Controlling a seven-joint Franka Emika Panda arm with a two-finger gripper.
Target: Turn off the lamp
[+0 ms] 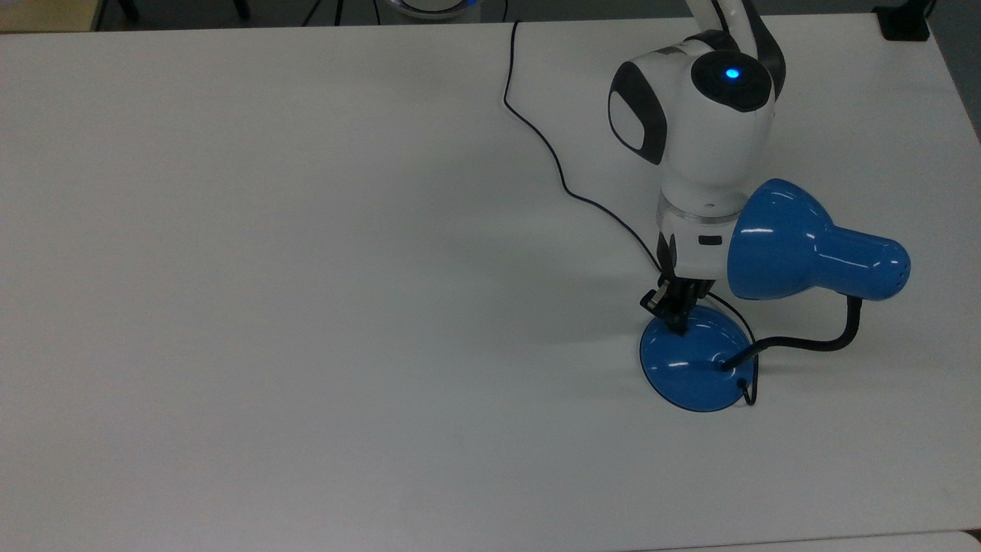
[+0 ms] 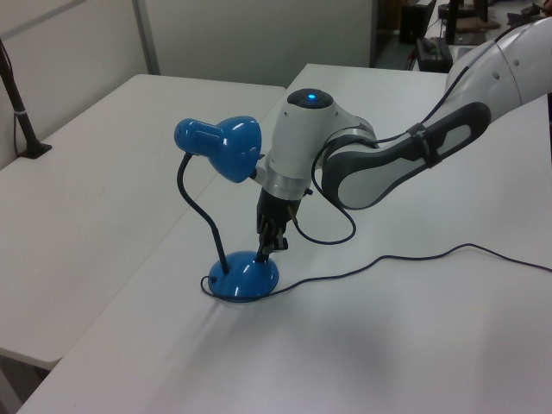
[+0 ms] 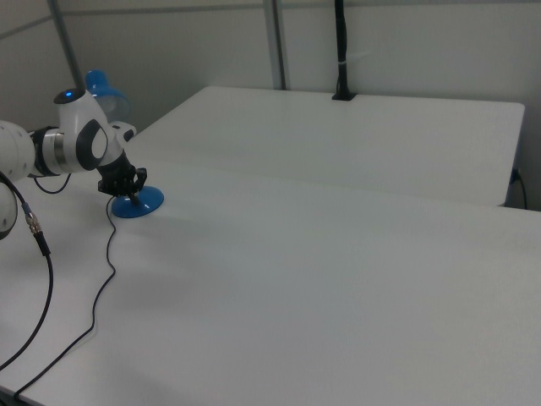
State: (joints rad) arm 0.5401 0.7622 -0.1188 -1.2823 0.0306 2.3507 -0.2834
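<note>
White worktop [image 1: 306,307] bare but for the lamp [image 1: 797,245] near the top view's right edge, unlit. Arm [image 2: 388,164] crowds the blue shade; in the right view its wrist hides most of the shade. Thin black cord [image 1: 552,153] trails away over the worktop. Hand [image 1: 668,308] points down, tips on the domed base [image 1: 690,376], fingers narrow, holding nothing.

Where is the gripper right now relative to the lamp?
In the top view the gripper sits at the upper-left edge of the lamp base, just left of the blue shade, at the table's right side.
</note>
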